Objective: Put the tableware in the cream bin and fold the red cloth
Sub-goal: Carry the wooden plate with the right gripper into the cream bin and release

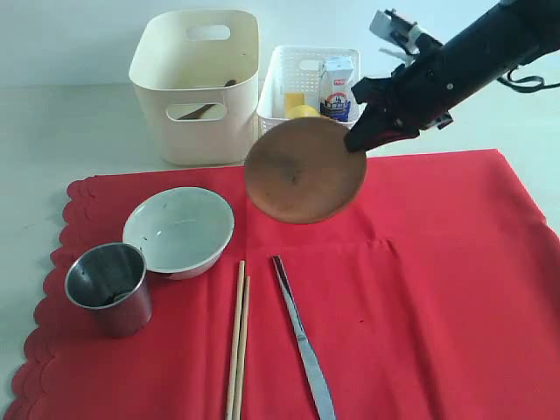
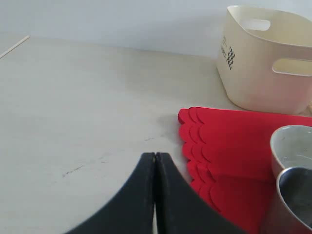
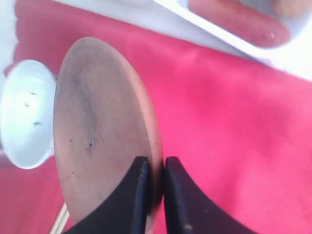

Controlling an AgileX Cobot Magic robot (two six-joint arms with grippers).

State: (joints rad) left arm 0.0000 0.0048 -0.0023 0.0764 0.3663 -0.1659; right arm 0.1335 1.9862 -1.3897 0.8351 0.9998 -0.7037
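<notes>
The right pincer [image 1: 359, 140], clamped on the brown plate [image 1: 302, 171], holds it tilted, the cream bin [image 1: 206, 140] close beyond, to the left.

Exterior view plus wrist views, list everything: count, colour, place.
cloth: one, red, on the table
bin: one, cream, behind the cloth
spoon: one, dark brown, in the bin
basket: one, white, beside the bin
carton: one, blue-white, in the basket
yellow food: count unclear, in the basket
plate: one, brown, held above the cloth
bowl: one, white, on the cloth
cup: one, steel, beside the bowl
chopsticks: pair, wooden, on the cloth
knife: one, silver, beside the chopsticks
right gripper: black, shut on the plate
left gripper: black, shut, empty
</notes>
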